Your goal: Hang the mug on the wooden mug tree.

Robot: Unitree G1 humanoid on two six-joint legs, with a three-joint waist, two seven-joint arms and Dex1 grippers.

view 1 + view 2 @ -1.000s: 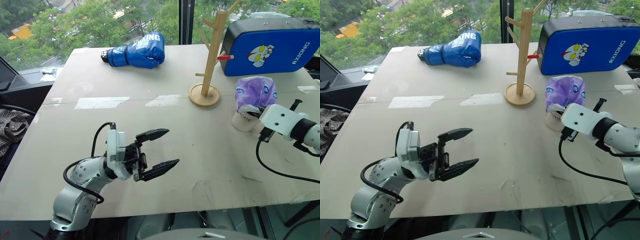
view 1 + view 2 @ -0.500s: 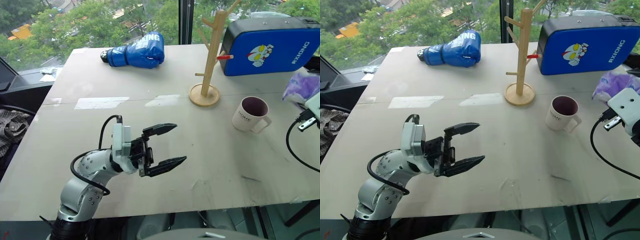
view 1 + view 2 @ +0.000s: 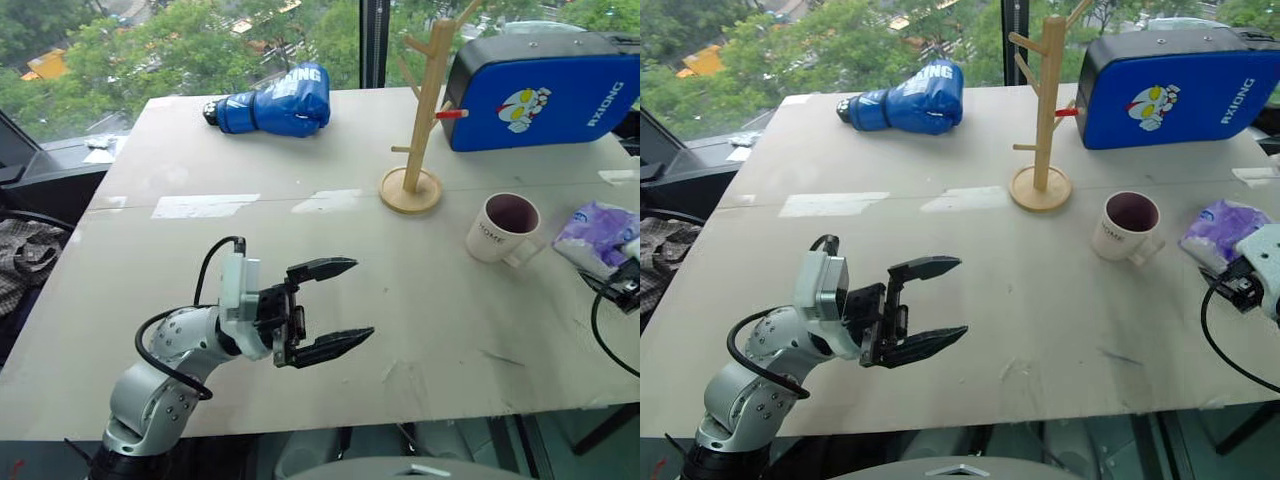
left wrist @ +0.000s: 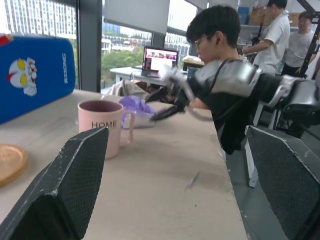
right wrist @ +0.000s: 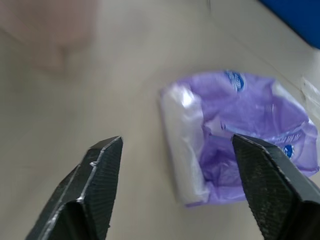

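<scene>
Our right gripper (image 5: pixel 175 185) hangs with jaws wide apart and empty over the purple bag (image 5: pixel 240 135), which lies on the table (image 3: pixel 250 160) just right of the mug (image 3: pixel 500 228). Our left gripper (image 3: pixel 325 305) is open too, well left of the mug. The mug stands upright near the mug tree (image 3: pixel 420 110), handle toward the bag. We judge it rigid, glazed, slippery and breakable; best pinched across the rim wall, leaving the handle free.

Glossy ceramic mug (image 3: pixel 497 228), pale wood mug tree (image 3: pixel 424 110) (smooth), crinkly plastic bag (image 3: pixel 598 232).
</scene>
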